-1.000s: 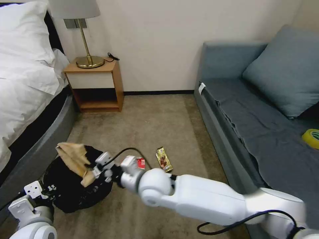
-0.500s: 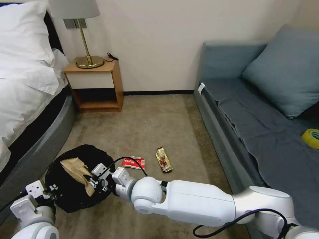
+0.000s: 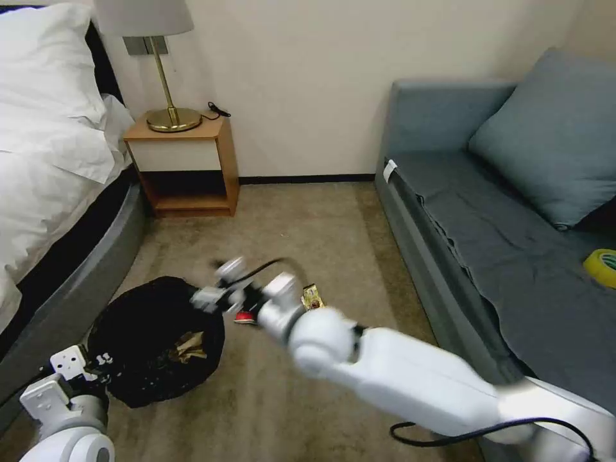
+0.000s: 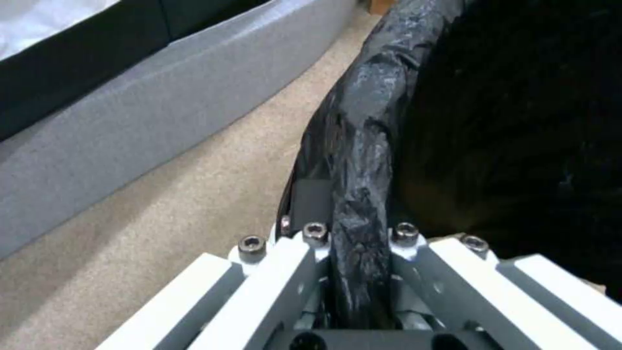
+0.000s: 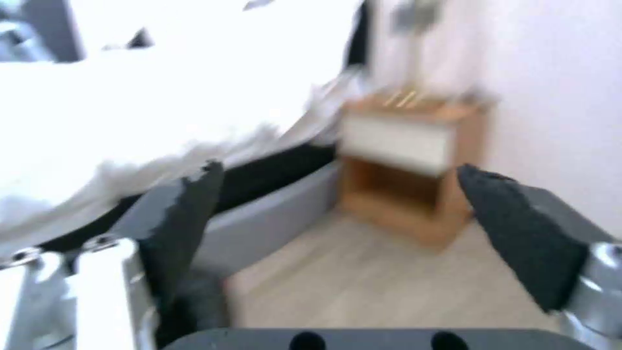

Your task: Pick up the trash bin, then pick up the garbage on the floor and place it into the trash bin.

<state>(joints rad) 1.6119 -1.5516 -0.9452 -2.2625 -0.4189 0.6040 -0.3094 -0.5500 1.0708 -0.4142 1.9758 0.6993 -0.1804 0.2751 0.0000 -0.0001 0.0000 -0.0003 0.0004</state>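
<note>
We see the left gripper (image 4: 359, 272) clamped on the rim of the trash bin (image 4: 363, 160): its two white fingers (image 4: 285, 272) sit on either side of the crinkled black bag that wraps the rim, with the dark inside of the bin just beyond one finger and beige carpet (image 4: 162, 214) beyond the other. Farther out on the carpet side runs the grey bed base (image 4: 129, 112).

In the head view that left gripper (image 3: 96, 366) sits at the near edge of the trash bin (image 3: 138, 385), and a tan crumpled paper bag (image 3: 189, 346) lies inside the bin, well past the fingers.

The right gripper (image 5: 343, 233) is spread wide, its dark pads (image 5: 184, 209) far apart with nothing between them. Straight ahead of the pads we see a wooden nightstand (image 5: 408, 170), and off to one side the white bedding (image 5: 129, 107).

From the head camera the right gripper (image 3: 215, 292) hangs just above the far rim of the bin. Just beside it, on the floor, lies the crumpled red wrapper (image 3: 244, 317), partly hidden by the wrist, and a little beyond that the gold-brown snack wrapper (image 3: 312, 296). Well apart from both grippers stand the blue-grey sofa (image 3: 487, 256) and, on it, a yellow tape roll (image 3: 601, 266).
</note>
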